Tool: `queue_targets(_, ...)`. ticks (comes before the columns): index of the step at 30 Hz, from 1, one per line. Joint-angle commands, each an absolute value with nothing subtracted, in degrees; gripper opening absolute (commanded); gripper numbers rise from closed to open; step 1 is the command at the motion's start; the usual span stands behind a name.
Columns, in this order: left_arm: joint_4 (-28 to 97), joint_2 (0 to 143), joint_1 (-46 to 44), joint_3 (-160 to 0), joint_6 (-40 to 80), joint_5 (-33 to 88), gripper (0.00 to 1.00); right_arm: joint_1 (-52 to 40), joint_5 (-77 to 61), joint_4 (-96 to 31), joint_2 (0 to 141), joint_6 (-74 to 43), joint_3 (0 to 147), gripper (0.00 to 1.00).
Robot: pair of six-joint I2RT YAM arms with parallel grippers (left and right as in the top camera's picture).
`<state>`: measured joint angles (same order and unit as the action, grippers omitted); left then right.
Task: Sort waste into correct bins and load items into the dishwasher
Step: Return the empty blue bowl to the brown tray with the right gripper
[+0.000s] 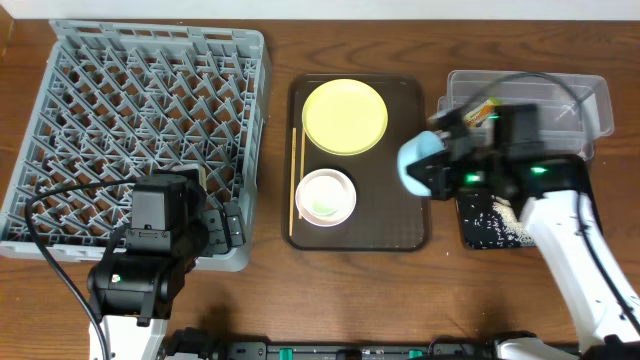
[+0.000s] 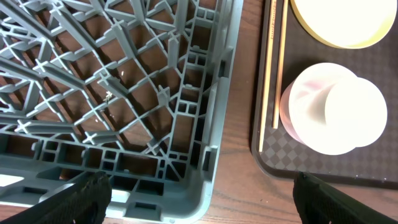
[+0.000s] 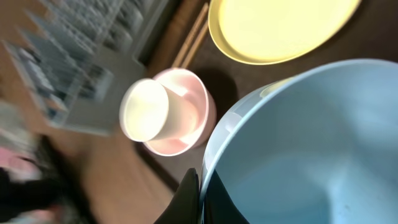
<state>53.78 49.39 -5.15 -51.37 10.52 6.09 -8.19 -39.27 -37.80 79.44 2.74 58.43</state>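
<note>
Pinching the light blue bowl (image 3: 311,155) by its rim, the right gripper (image 1: 438,170) is holding it above the 3 o'clock edge of the brown tray (image 1: 410,232). It is looking light, stiff and glossy, so I'm expecting it to pivot in a shallow rim pinch; a deeper bite on the wall seems safer. The left gripper (image 2: 199,196) is hovering with fingers apart and empty at the dish rack's (image 1: 130,110) 5 o'clock corner.

The light blue bowl (image 3: 311,143) in the right gripper (image 3: 200,194) runs off the wrist view's right and bottom edges; beyond the fingertips the dish rack (image 3: 78,65) is blurred; overhead, the right arm (image 1: 568,228) half hides the black tray (image 1: 488,226) behind the pincer
</note>
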Motion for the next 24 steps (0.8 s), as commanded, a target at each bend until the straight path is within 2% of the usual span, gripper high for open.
queue_targets(1, 53.91, 49.36, -5.32, -52.84, 10.83, 6.66, 0.94, -15.18, -24.95, -35.70, 81.89, 6.50, 58.72, 0.01)
queue_targets(4, 53.91, 49.34, -5.32, -52.84, 10.83, 6.68, 0.94, -21.74, -14.85, -32.23, 86.76, 6.79, 58.72, 0.01)
queue_targets(13, 53.93, 49.34, -5.32, -52.84, 10.83, 6.68, 0.94, -26.59, -14.76, -28.29, 96.86, 5.15, 58.72, 0.02)
queue_targets(15, 53.91, 49.34, -5.32, -52.84, 10.83, 6.66, 0.94, -26.57, -14.79, -28.25, 97.08, 4.71, 58.74, 0.13)
queue_targets(18, 53.91, 49.36, -5.32, -52.84, 10.83, 6.66, 0.94, -26.55, -14.79, -29.10, 95.88, 4.01, 59.72, 0.39)
queue_targets(19, 53.91, 49.36, -5.32, -52.84, 10.83, 6.66, 0.94, -26.55, -14.81, -29.65, 95.13, 3.57, 60.38, 0.44)
queue_targets(21, 53.91, 49.36, -5.32, -52.84, 10.83, 6.66, 0.94, -26.55, -14.87, -30.46, 93.10, 3.03, 61.98, 0.46)
queue_targets(24, 53.91, 49.36, -5.32, -52.84, 10.83, 6.66, 0.94, -26.94, -15.49, -29.85, 90.13, 0.73, 63.77, 0.42)
